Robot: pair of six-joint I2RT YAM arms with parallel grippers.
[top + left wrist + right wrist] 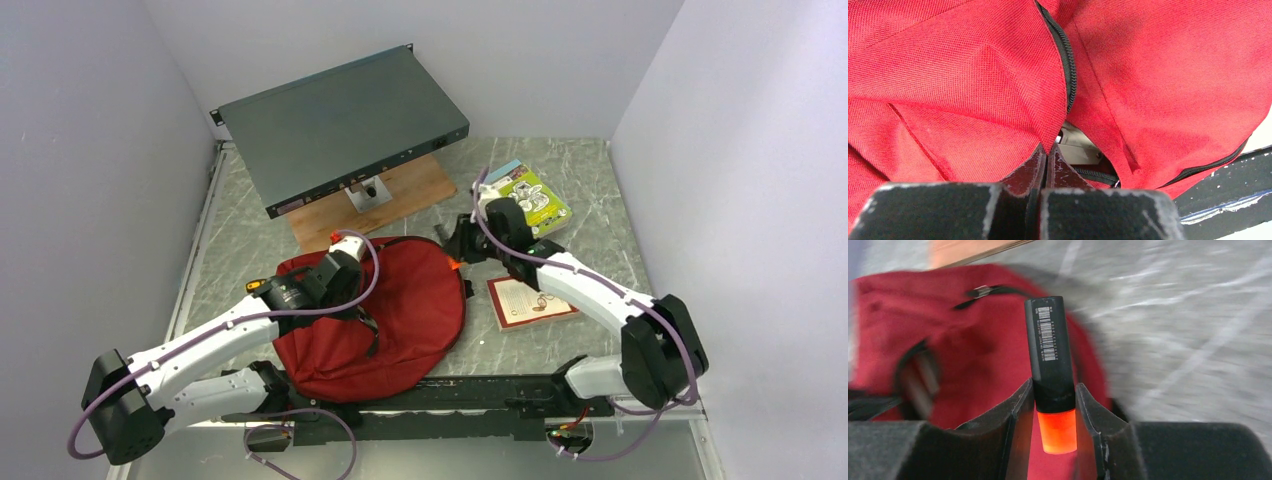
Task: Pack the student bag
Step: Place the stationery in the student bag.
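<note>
Right tool (1054, 386) gripping boxy black-and-orange highlighter (1047, 350), left tool (1047, 151) clenched, pinching woven red student bag (973, 75) fabric

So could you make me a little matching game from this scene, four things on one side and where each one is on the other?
Things:
1. red bag
2. black marker
3. green book
4. grey rack unit

Places:
A. propped on the wooden board
B. far right part of the table
C. held between the right fingers
D. fabric pinched by the left fingers

Pairs: 1-D, 2-C, 3-B, 4-A
</note>
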